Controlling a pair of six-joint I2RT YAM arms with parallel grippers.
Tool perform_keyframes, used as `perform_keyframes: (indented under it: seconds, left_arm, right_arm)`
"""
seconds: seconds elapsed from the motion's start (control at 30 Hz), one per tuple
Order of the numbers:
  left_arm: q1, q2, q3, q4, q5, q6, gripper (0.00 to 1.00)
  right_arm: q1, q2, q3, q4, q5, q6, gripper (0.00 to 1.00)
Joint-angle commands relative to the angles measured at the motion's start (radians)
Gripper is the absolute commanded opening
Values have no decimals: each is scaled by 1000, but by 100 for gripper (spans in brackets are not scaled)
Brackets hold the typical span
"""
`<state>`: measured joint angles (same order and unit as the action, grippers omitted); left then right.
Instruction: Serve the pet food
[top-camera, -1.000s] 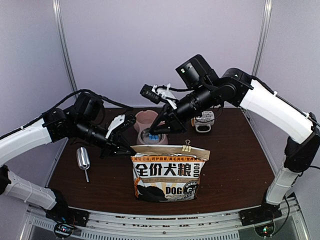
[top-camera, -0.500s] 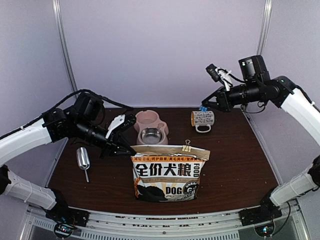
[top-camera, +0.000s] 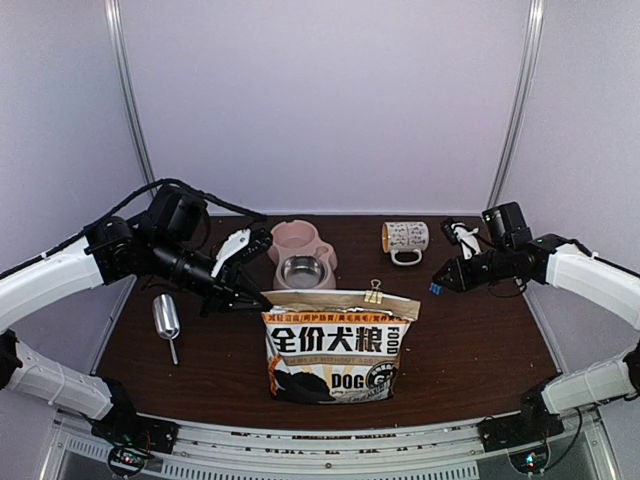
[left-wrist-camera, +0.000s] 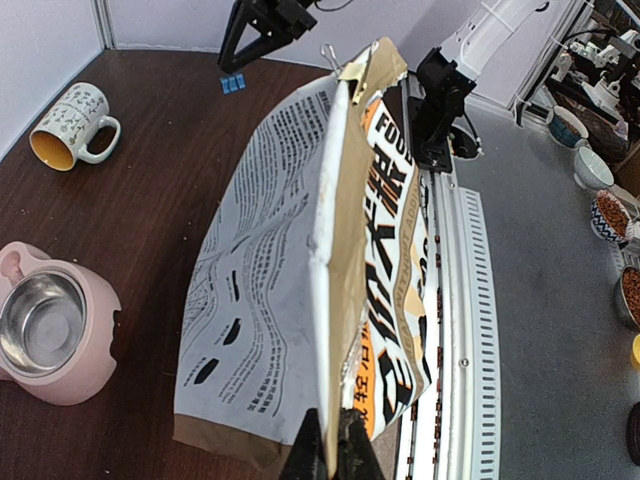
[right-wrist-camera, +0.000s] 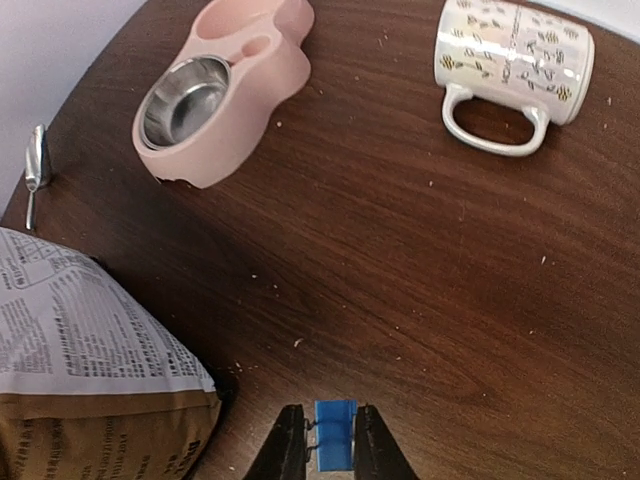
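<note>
Left gripper (left-wrist-camera: 328, 452): you have it clenched on the bag (left-wrist-camera: 280, 280) corner.
Right gripper (right-wrist-camera: 332, 448): you're pinching a blue clip (right-wrist-camera: 335, 422).
Bag: upright, gold clip (top-camera: 374, 293) on top.

The DOG bag (top-camera: 335, 345) stands upright on the desk (top-camera: 470, 340). The left tool (top-camera: 262, 298) pinches the bag's top left corner. Right of the bag, the right tool (top-camera: 440, 283) grips a blue clip (top-camera: 436, 289). A pink bowl (top-camera: 300, 255) sits behind the bag.
</note>
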<state>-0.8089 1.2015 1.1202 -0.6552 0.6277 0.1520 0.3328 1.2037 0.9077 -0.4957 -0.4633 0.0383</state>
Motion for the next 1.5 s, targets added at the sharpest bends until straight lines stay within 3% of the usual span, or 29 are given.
perform_keyframes:
  seconds: [0.0, 0.37, 0.77, 0.93, 1.2, 1.47]
  left_arm:
    - [-21, 4, 17, 27, 10, 17, 0]
    - [-22, -6, 13, 28, 11, 18, 0]
    - [-31, -7, 15, 19, 10, 21, 0]
    - [-35, -2, 15, 15, 8, 23, 0]
    - [-36, 3, 18, 8, 7, 27, 0]
    - [-36, 1, 17, 7, 4, 32, 0]
  right_arm:
    - [-13, 35, -81, 168, 25, 49, 17]
    - [-15, 141, -184, 315, 135, 198, 21]
    - [-15, 210, -226, 363, 287, 283, 22]
    - [-15, 230, -229, 370, 297, 290, 29]
    - [-14, 231, -223, 364, 311, 298, 56]
    - [-15, 156, -201, 312, 319, 288, 66]
